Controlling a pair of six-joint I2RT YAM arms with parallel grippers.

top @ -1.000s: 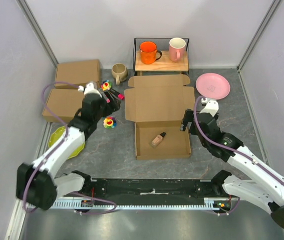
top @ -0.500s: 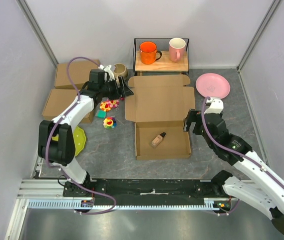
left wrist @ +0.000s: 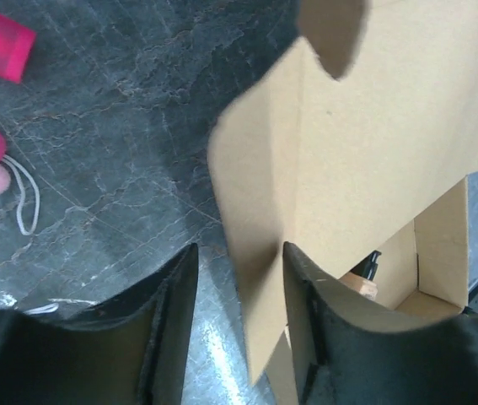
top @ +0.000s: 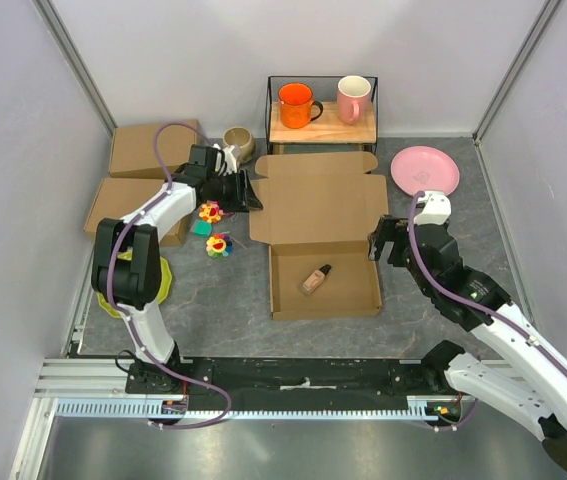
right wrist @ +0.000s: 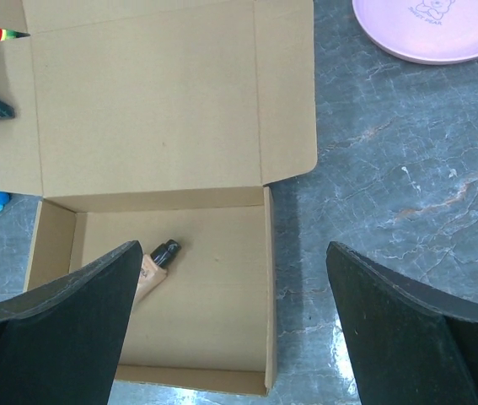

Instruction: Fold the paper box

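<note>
**Left gripper at the flap**

The paper box (top: 313,215) lies open mid-table, lid toward 12 o'clock. The left gripper (left wrist: 239,278) is spread around its 9 o'clock flap. The right gripper (right wrist: 234,253) hangs wide open at 3 o'clock.

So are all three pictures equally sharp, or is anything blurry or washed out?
Top external: evenly lit and sharp, soft shadows only. Left wrist: the paper box flap is close and soft, the left end effector dark and blurred, glare on the table beside it. Right wrist: box sharp, the right end effector just dark out-of-focus shapes.
</note>
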